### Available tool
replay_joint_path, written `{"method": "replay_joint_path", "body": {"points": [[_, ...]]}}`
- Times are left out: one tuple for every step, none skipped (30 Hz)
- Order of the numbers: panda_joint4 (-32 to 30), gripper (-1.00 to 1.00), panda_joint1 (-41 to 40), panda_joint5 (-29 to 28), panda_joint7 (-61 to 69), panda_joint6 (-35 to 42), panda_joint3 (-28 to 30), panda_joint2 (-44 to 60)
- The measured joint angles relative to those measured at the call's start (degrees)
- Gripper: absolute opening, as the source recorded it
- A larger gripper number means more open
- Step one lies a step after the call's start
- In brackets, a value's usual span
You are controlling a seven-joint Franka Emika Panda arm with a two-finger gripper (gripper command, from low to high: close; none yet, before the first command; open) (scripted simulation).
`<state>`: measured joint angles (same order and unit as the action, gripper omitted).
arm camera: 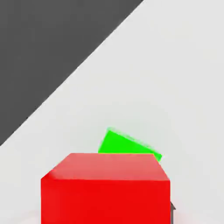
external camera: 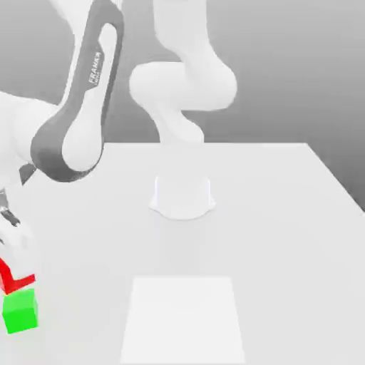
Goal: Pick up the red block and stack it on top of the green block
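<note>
The red block (external camera: 16,279) is held above the green block (external camera: 20,312) at the far left of the exterior view, near the table's front edge. It is turned a little relative to the green one. My gripper (external camera: 14,262) comes down from above and is shut on the red block, with a white finger covering part of it. In the hand view the red block (arm camera: 105,188) looms close, and a corner of the green block (arm camera: 124,144) peeks out beyond it.
The arm's white base (external camera: 182,196) stands at the middle of the table (external camera: 285,214). A pale square patch (external camera: 182,317) lies on the table at the front centre. The table's edge runs close to the blocks.
</note>
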<state>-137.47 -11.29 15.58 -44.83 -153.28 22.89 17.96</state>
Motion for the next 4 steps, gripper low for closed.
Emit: {"method": "replay_joint_path", "body": {"points": [[0.13,1.00,-0.71,1.23,0.83,-1.15,-0.87,1.39],[0.13,1.00,-0.71,1.23,0.83,-1.15,-0.87,1.39],[0.13,1.00,-0.71,1.23,0.83,-1.15,-0.87,1.39],[0.13,1.00,-0.71,1.23,0.83,-1.15,-0.87,1.39]]}}
